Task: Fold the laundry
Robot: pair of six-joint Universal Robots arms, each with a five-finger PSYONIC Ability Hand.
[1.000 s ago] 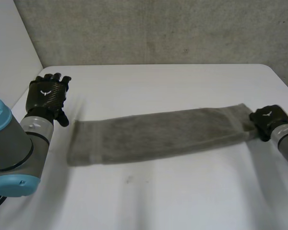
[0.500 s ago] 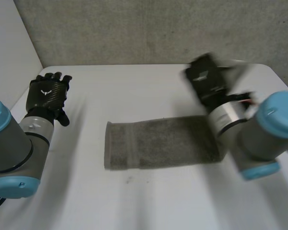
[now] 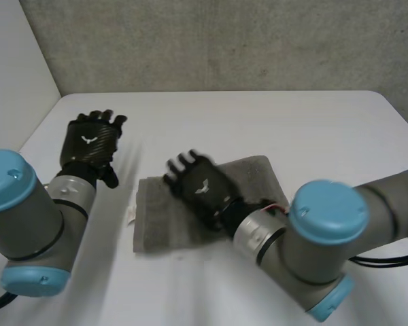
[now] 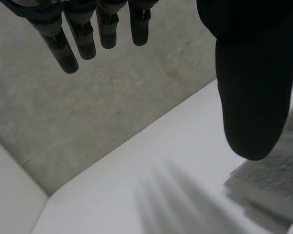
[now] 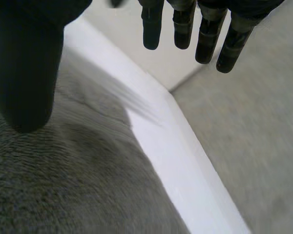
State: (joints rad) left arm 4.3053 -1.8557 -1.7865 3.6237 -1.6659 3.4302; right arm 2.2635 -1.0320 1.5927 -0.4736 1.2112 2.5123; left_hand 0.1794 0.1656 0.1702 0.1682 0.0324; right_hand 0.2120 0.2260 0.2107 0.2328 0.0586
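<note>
While one towel (image 3: 156, 221) lies folded on the counter (image 3: 272, 125), the right robot hand (image 3: 202, 189) over it and the left robot hand (image 3: 90, 144) beside it are both released.

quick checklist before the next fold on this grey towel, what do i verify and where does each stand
1. Right hand free of cloth: ok. The right hand is open over the folded grey terry towel, pinching nothing.
2. Left hand empty: ok. The left hand is open beside the towel's short edge, apart from it.
3. Towel wholly on the white table: ok.
4. Layers' edges lined up: cannot tell; the right arm covers the near side.
5. Small white tag tucked in: not ok; it sticks out at the edge by the left hand.
</note>
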